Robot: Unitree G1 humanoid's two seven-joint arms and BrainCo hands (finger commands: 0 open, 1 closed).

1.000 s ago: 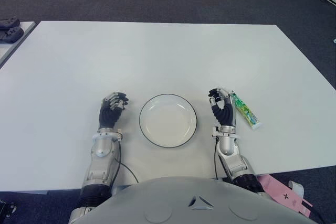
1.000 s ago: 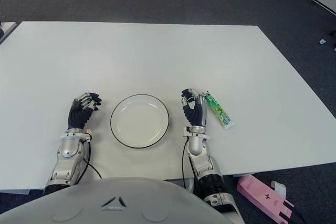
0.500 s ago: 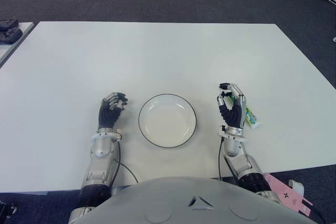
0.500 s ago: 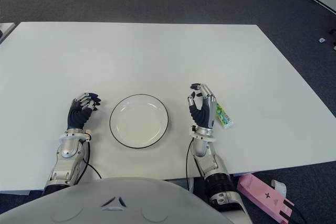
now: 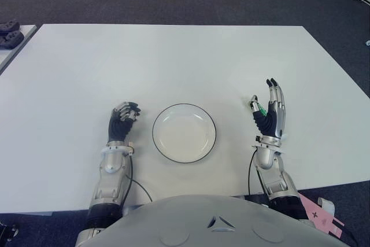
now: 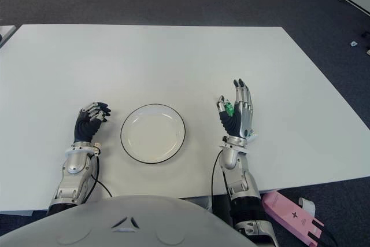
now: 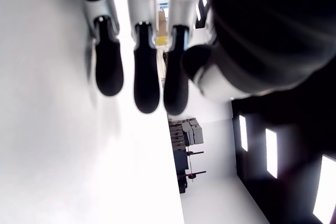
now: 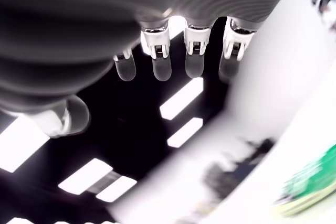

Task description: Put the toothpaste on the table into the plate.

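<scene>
Left eye view: right robot hand (image 5: 270,110) stood raised to the right of the plate (image 5: 184,133), fingers stretched out and grasping nothing.
Only a green sliver of the toothpaste (image 5: 261,109) showed, on the white surface (image 5: 173,62) behind that palm, outside the plate. The left robot hand (image 5: 122,121) showed curled and empty, left of the plate.

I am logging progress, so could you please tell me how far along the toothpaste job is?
Nothing is finished yet: the round white plate with a dark rim is empty. The right hand is open above the green toothpaste tube, which lies on the white table, not grasped. The left hand shows left of the plate. Grasping and placing remain.
</scene>
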